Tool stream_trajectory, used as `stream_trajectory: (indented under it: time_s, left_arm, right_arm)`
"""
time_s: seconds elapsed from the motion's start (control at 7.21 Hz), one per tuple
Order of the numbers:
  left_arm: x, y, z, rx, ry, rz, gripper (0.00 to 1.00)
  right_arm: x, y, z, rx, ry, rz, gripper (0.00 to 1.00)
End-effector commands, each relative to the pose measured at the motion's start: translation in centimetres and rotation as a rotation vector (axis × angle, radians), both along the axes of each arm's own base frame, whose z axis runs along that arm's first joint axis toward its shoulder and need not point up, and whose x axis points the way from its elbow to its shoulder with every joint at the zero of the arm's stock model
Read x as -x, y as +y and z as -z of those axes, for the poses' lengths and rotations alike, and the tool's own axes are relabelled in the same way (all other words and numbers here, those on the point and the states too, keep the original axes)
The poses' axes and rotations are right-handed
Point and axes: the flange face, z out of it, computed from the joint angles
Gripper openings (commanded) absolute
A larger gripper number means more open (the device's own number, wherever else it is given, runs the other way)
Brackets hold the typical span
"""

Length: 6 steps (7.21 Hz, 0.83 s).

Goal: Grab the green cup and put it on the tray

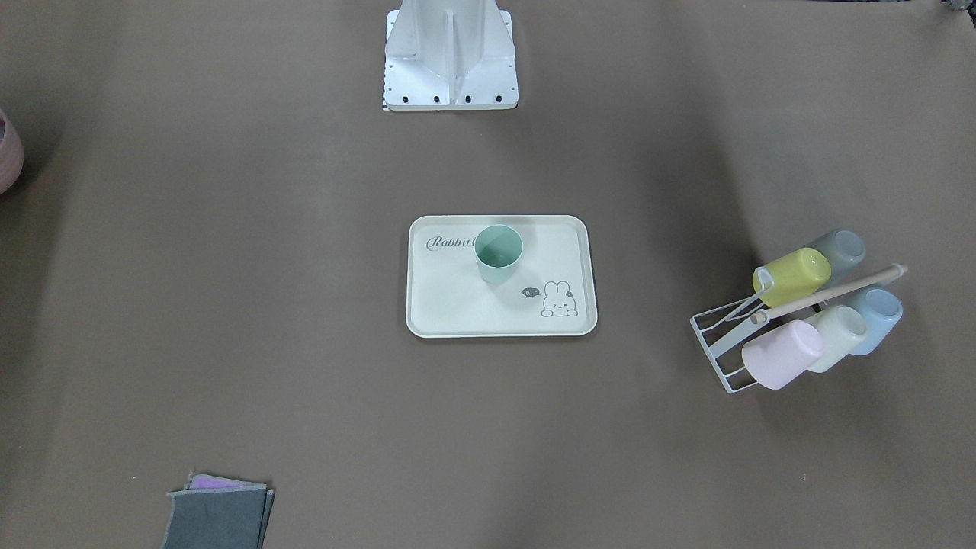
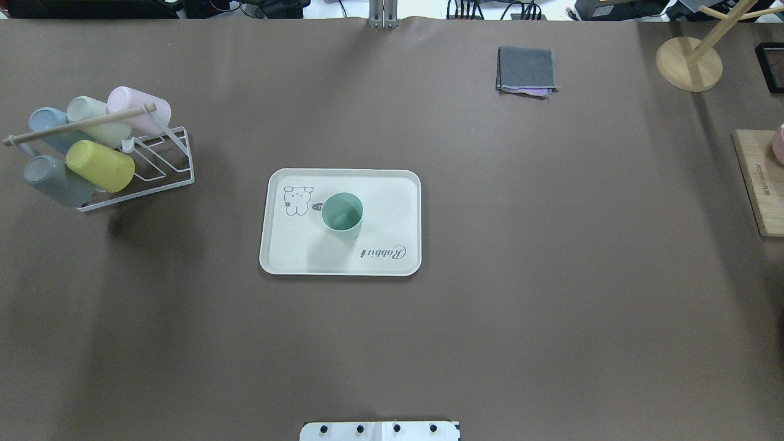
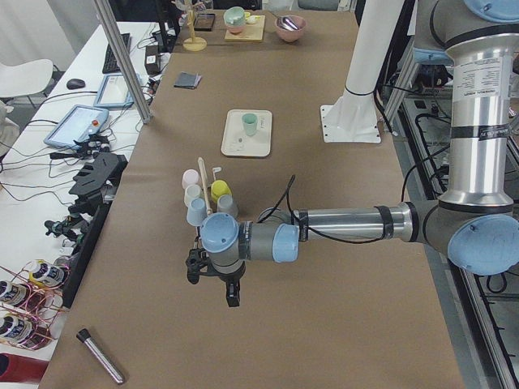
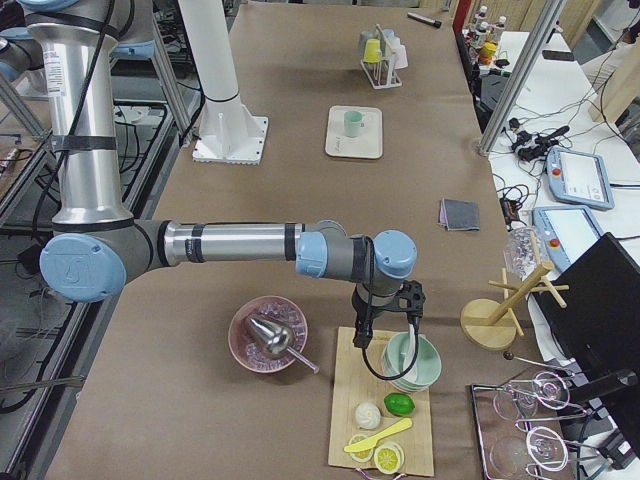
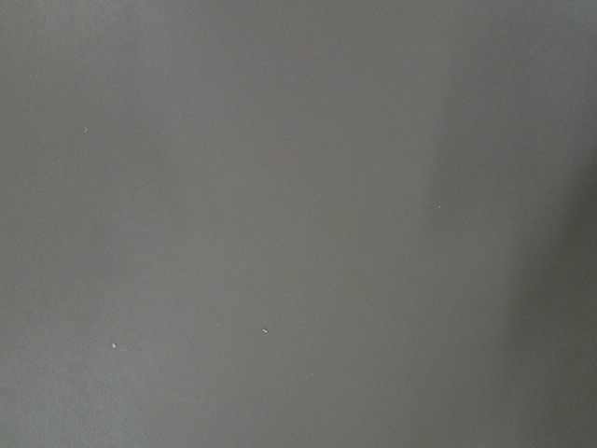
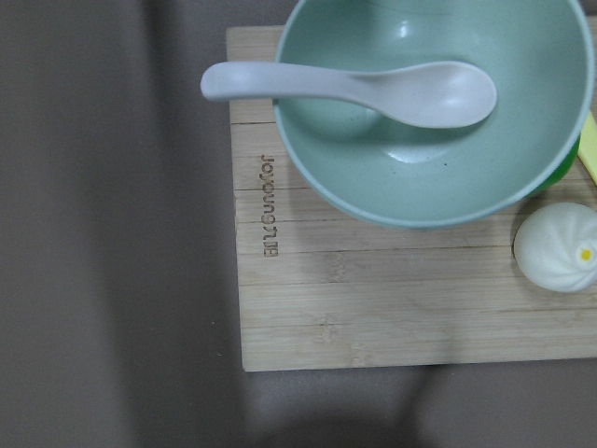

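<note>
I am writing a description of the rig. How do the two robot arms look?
Both the left arm and the right arm have silver metal tubes, pale blue round joint caps and grey joint housings. A black cable loops near each wrist to the black jaws. Black bands ring the tubes.

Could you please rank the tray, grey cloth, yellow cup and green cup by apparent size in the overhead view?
Largest: tray.
Then grey cloth and yellow cup, too alike to rank.
Smallest: green cup.

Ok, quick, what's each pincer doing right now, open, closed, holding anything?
Left pincer: open; it holds nothing.
Right pincer: open; likewise, holding nothing.
</note>
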Motion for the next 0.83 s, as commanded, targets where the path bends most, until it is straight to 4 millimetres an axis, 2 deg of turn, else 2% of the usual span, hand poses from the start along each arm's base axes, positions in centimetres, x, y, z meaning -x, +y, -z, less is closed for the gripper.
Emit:
stream_trajectory:
  time_s: [0.0,0.14,0.69]
  left_arm:
    - [0.7,-0.5,1.8,-0.029,0.034,0.02,0.98]
    - [3.1,0.0,3.1,-0.053,0.044,0.071,0.98]
    - [3.4,0.3,3.1,-0.058,0.03,0.077,0.98]
  right_arm:
    - [0.0,0.0,0.0,-0.001,0.0,0.0,1.0]
    - [0.0,0.0,0.0,-0.001,0.0,0.0,1.0]
    - [0.0,0.0,0.1,-0.003,0.001,0.0,1.0]
